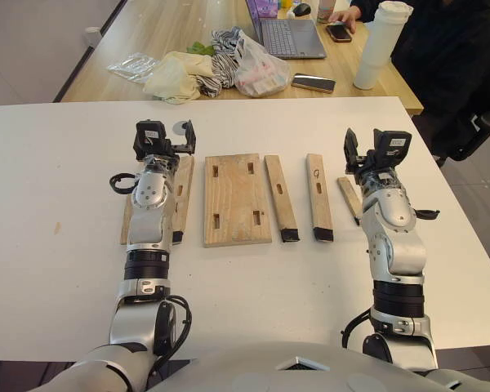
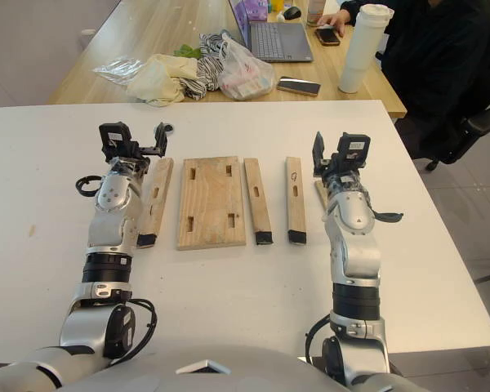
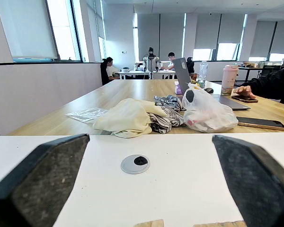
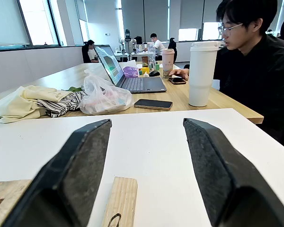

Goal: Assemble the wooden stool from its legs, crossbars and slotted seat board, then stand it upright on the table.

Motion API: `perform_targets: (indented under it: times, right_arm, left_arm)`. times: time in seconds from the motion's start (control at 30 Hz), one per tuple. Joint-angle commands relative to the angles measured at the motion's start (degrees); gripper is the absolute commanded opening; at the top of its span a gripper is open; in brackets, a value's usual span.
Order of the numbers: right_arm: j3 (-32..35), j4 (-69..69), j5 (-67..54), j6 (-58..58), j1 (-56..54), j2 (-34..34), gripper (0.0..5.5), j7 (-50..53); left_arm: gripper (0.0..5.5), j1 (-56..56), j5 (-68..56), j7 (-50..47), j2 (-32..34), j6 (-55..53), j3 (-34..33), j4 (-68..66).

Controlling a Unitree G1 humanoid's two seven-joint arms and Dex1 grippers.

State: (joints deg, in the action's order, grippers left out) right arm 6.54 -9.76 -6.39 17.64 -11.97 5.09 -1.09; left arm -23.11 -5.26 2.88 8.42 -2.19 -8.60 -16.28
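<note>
Both hands hang empty: the left hand (image 1: pixel 165 137), wide open, over the far end of the left legs (image 1: pixel 182 192), the right hand (image 1: pixel 376 151), part open, by a short crossbar (image 1: pixel 349 198). The seat board (image 1: pixel 237 198) lies flat mid-worktop (image 1: pixel 65 269). Grip one leg squarely at its middle. The arms hide the outer pieces.

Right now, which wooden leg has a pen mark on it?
The second strip right of the seat board: a dark loop is drawn near its far end; the others look unmarked.
</note>
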Motion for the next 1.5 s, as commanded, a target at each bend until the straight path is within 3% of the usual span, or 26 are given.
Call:
perform_targets:
  times: [0.03, 0.83, 1.1, 1.23, 1.5]
  right_arm:
    - [-0.26, 0.35, 0.06, -0.59, 0.12, -0.22, 2.78, -0.1]
    - [0.68, 1.08, 0.15, 0.21, 0.77, 1.44, 2.78, -0.54]
    - [7.51, -3.29, -4.78, 0.22, 19.82, 10.84, 2.78, -13.47]
    - [6.15, -8.02, -7.76, 0.03, 27.76, 12.1, 2.78, -20.0]
    - [2.52, 2.39, -3.54, -2.69, 26.58, 11.64, 2.78, -19.97]
  left_arm:
    - [4.77, 0.41, 0.36, -0.09, -0.09, 0.24, 0.31, -0.24]
    - [4.77, 0.29, 0.42, -0.66, -0.44, 0.82, 0.69, -0.52]
    - [4.77, 3.67, 0.59, -1.2, -0.54, -0.19, 0.88, 2.74]
    - [4.77, 5.5, 2.31, -1.62, 0.0, 0.71, 1.9, 4.61]
    - [4.77, 5.37, 2.2, -1.59, -1.07, -0.15, 1.91, 5.0]
